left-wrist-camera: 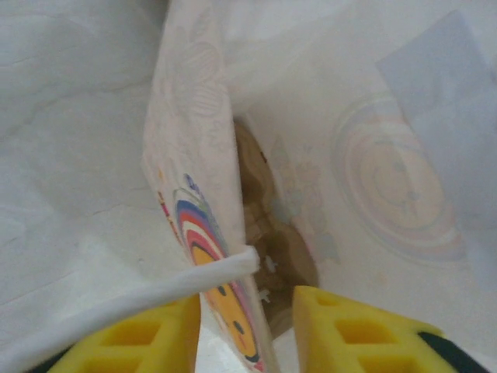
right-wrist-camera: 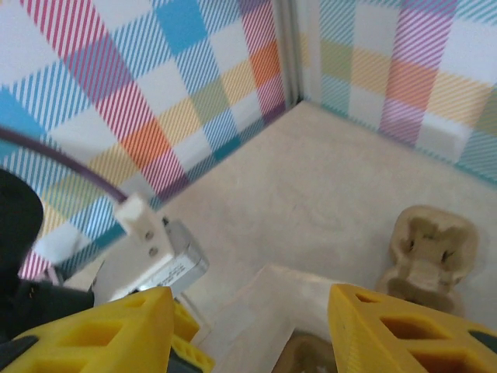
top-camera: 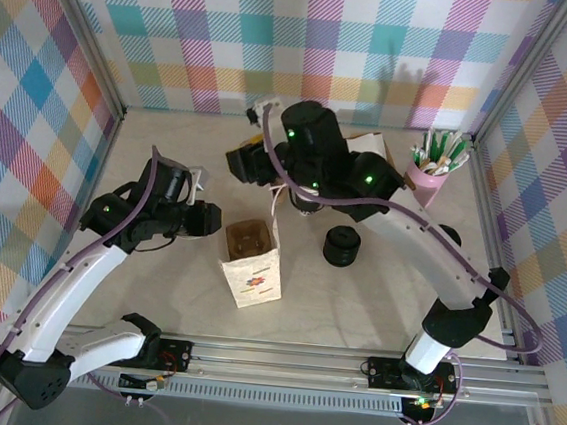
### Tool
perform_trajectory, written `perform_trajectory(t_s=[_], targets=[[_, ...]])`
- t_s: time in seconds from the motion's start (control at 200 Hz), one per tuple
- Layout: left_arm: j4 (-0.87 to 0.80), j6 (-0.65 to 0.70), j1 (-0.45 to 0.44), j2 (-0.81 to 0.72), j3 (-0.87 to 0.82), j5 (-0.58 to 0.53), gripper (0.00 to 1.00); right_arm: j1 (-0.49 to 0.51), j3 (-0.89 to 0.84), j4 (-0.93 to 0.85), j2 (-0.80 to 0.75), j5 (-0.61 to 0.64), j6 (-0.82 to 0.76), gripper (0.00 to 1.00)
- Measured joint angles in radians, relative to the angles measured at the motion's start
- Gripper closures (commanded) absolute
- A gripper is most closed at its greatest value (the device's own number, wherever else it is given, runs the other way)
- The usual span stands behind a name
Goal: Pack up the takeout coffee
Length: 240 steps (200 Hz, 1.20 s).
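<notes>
Takeout coffee (top-camera: 449,232) – from overhead I make out just a black round lid, on table near right wall, half hidden behind right arm (top-camera: 411,240), which reaches over centre.
Left wrist: left gripper (left-wrist-camera: 247,299) parted, astride paper bag (left-wrist-camera: 194,179) wall.
Right wrist: right gripper (right-wrist-camera: 248,299) open – above bag rim.

Pastel plaid panels (top-camera: 360,39) are closing in the space at the back and on both sides, their pink, blue, orange, yellow and green checks catching even light. Grey metal posts (top-camera: 89,43) are standing in the corners. A pale cream worktop (top-camera: 375,302) is lying flat between the walls, and an aluminium rail (top-camera: 289,359) is running along its near edge. A faint shadow (top-camera: 401,88) is falling on the back panel.
</notes>
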Motion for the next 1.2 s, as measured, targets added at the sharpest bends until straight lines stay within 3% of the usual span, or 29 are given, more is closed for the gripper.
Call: perform_trajectory(t_s=[0.24, 0.37, 0.475, 0.645, 0.88, 1.03, 1.2], targets=[[-0.052, -0.026, 0.000, 0.043, 0.080, -0.034, 0.69, -0.022, 0.106, -0.137, 0.000, 0.166, 0.054, 0.43], [-0.078, -0.060, 0.000, 0.040, 0.080, -0.020, 0.66, -0.097, 0.120, -0.304, -0.008, 0.242, 0.140, 0.39], [-0.094, -0.083, 0.000, 0.029, 0.080, 0.002, 0.64, -0.234, 0.045, -0.437, -0.058, 0.267, 0.236, 0.34], [-0.135, -0.102, 0.000, 0.013, 0.080, 0.032, 0.65, -0.496, -0.270, -0.562, -0.258, 0.285, 0.343, 0.30], [-0.150, -0.109, 0.000, -0.010, 0.054, 0.064, 0.77, -0.879, -0.620, -0.591, -0.530, 0.272, 0.335, 0.15], [-0.150, -0.110, 0.000, -0.023, 0.043, 0.088, 0.89, -1.069, -0.697, -0.589, -0.510, 0.202, 0.269, 0.11], [-0.149, -0.108, 0.000, -0.016, 0.040, 0.108, 1.00, -1.130, -0.749, -0.543, -0.385, 0.134, 0.217, 0.11]])
